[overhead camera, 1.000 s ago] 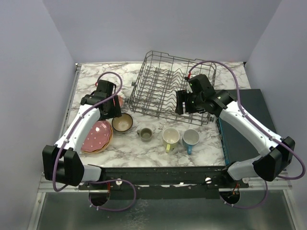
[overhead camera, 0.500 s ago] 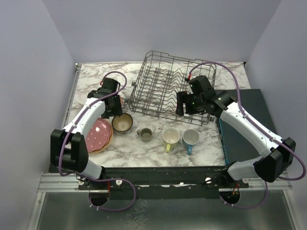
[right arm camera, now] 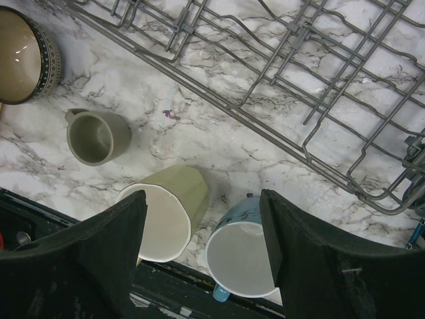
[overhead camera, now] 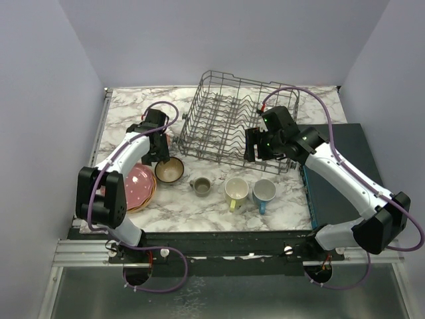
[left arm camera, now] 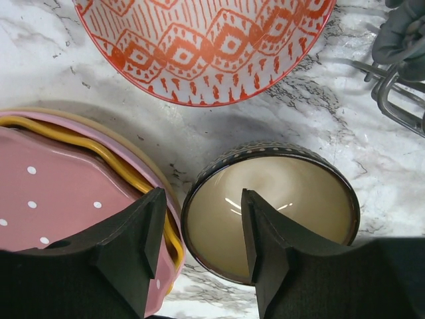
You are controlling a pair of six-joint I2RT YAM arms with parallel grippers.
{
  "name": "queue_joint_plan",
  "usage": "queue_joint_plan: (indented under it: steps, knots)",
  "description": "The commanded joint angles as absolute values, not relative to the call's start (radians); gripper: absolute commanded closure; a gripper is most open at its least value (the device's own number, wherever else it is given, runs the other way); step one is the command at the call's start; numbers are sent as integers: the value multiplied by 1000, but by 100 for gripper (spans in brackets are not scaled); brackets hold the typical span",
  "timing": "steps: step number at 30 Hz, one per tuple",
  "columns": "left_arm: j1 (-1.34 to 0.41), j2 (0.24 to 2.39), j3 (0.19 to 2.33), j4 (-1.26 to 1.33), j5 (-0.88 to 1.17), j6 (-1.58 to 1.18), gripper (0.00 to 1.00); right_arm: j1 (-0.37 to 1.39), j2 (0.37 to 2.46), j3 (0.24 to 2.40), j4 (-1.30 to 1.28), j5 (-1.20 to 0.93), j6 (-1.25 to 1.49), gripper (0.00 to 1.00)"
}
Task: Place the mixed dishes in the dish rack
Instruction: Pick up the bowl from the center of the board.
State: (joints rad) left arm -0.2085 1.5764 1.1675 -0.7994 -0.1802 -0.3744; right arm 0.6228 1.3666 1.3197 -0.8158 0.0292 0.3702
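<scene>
Loading not begun: dish rack (overhead camera: 219, 116) empty. Left gripper (left arm camera: 201, 199) jaws half-open astride brown bowl (left arm camera: 285, 199) rim; right gripper (right arm camera: 202, 199) jaws wide, empty.

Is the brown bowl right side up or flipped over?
Right side up: the brown bowl shows its empty cream inside, standing on the table.

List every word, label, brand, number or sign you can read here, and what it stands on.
None: no view shows any readable word, number, brand or sign.
The red-and-white bowl bears only a diamond pattern, the pink plate only white dots, the brown bowl only a dotted band.
The grey mug, pale yellow mug, blue mug and dish rack are unmarked.
</scene>
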Motion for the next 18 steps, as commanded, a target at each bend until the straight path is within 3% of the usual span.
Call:
queue_joint_plan:
  steps: [1,18]
  knots:
    - [-199,1607,1191,-774,-199,-359,46,630,1350,1306,-827,8,382,25]
    - [-200,1670,1177,-762,-123,-345,55,630,1359,1301,-828,8,378,25]
